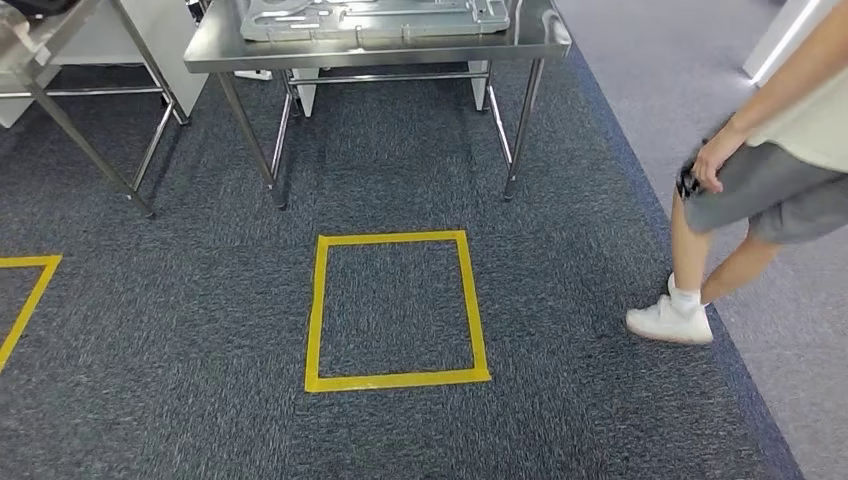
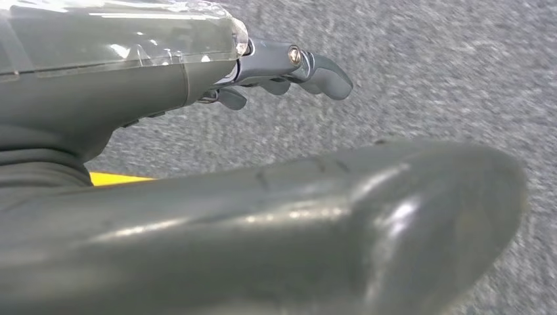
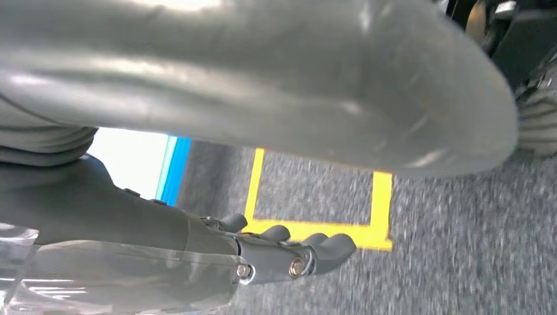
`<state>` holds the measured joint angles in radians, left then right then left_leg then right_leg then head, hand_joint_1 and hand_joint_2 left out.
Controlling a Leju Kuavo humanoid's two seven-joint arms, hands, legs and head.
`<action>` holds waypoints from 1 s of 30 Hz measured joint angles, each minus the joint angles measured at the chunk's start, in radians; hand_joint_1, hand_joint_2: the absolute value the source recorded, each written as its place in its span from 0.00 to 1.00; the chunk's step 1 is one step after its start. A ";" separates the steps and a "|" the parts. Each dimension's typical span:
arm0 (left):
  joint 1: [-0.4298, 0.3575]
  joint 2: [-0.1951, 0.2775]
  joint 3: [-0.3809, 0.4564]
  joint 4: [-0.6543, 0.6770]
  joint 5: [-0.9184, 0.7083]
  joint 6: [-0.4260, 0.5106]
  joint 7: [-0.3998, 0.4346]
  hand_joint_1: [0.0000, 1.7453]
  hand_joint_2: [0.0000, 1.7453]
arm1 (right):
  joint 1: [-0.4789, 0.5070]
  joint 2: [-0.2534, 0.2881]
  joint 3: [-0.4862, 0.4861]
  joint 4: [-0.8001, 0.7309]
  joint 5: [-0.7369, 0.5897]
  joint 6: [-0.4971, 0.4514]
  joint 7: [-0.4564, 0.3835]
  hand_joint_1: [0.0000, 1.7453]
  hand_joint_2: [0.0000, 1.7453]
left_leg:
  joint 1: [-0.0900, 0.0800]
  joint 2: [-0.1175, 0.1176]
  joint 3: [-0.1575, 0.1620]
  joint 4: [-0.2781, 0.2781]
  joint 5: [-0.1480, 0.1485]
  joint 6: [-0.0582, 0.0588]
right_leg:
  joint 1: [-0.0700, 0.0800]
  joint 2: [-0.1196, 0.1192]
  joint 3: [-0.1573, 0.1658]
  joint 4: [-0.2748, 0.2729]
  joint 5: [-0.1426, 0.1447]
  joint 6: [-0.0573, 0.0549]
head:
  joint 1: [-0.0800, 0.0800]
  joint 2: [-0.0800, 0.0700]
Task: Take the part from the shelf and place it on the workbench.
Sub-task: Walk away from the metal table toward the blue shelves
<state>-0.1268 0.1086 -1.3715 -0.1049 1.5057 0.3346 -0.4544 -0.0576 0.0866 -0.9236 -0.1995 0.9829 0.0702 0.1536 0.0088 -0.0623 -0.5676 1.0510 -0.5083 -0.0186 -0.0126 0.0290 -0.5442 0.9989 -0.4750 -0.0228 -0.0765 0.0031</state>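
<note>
A flat grey metal part (image 1: pixel 372 18) lies on a steel table (image 1: pixel 380 52) at the far end of the carpet in the head view. My left hand (image 2: pixel 151 92) hangs over the grey carpet and holds nothing, its thick thumb (image 2: pixel 341 216) well apart from the dark fingers (image 2: pixel 309 65). My right hand (image 3: pixel 190 239) also hangs low with nothing in it, its thumb (image 3: pixel 295 79) spread away from the fingers (image 3: pixel 315 252). Both hands are far from the table and the part.
A yellow tape square (image 1: pixel 396 310) marks the carpet in front of the table. A person (image 1: pixel 760 170) in grey shorts and white shoes stands at the right. A second steel table (image 1: pixel 45 60) is at the far left, with another yellow tape corner (image 1: pixel 30 300) near it.
</note>
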 joint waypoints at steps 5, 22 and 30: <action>-0.001 0.000 -0.011 0.000 0.000 -0.003 0.008 0.00 0.00 | 0.005 0.000 0.000 0.000 0.003 -0.003 0.006 0.00 0.00 | 0.004 0.052 -0.098 0.229 -0.098 -0.011 | 0.006 -0.064 -0.004 0.000 -0.001 -0.010 | 0.000 0.000; 0.006 0.002 -0.018 0.000 0.000 -0.006 0.076 0.00 0.00 | 0.005 -0.004 -0.001 0.000 -0.003 -0.050 0.024 0.00 0.00 | 0.000 0.006 0.039 -0.063 0.041 0.039 | -0.003 -0.023 -0.073 0.191 -0.076 0.039 | 0.001 0.000; 0.015 0.039 -0.011 0.001 0.002 -0.015 0.128 0.00 0.00 | 0.004 -0.034 -0.068 -0.002 -0.088 -0.127 0.042 0.00 0.00 | 0.003 -0.014 0.007 -0.022 0.019 -0.007 | -0.006 -0.004 0.004 0.012 -0.014 0.004 | 0.001 0.000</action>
<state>-0.1113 0.1474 -1.3828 -0.1043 1.5080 0.3195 -0.3260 -0.0532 0.0526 -0.9912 -0.2010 0.8944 -0.0570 0.1952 0.0113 -0.0767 -0.5603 1.0285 -0.4895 -0.0256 -0.0187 0.0245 -0.5405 1.0113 -0.4890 -0.0191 -0.0759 0.0031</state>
